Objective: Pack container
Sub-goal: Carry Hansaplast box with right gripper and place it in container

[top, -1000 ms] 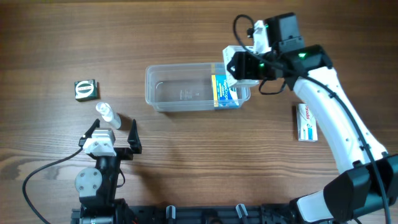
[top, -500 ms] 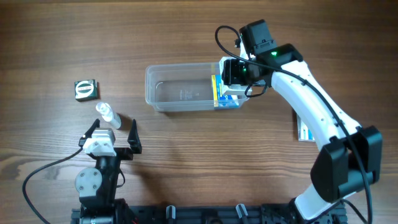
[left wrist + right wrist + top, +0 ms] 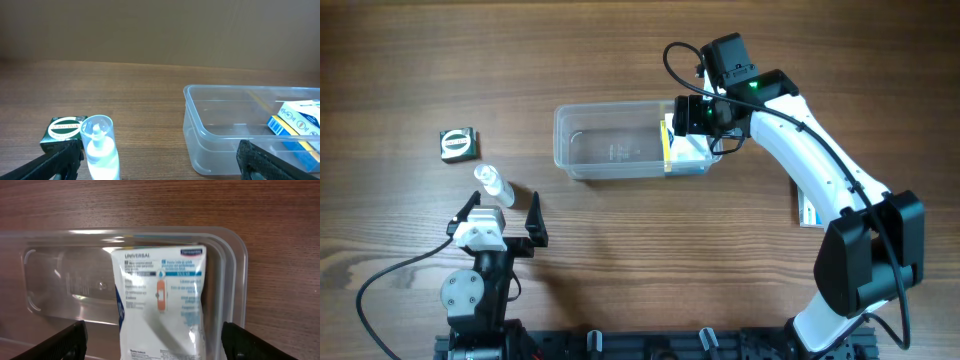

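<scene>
Wood-grain desk [image 3: 620, 260] is carrying everything in this scene, and over its far right part the right gripper [image 3: 157, 341] is hovering with its fingers spread wide, one at each lower corner of the wrist view, gripping nothing. Between and below them the white plaster box [image 3: 160, 300] is lying inside the right end of the container [image 3: 610, 150], close to the end wall. From the left wrist view it seems to be sitting slightly tilted. The step looks like a release. Doing it well probably means lifting straight up with the fingers kept apart, so that neither tip is dragging the box or catching the rim. The left gripper [image 3: 503, 208] is waiting near the front edge, fingers also wide and empty, with a small clear bottle [image 3: 492, 182] just ahead and a green box [image 3: 458, 144] beyond it.
</scene>
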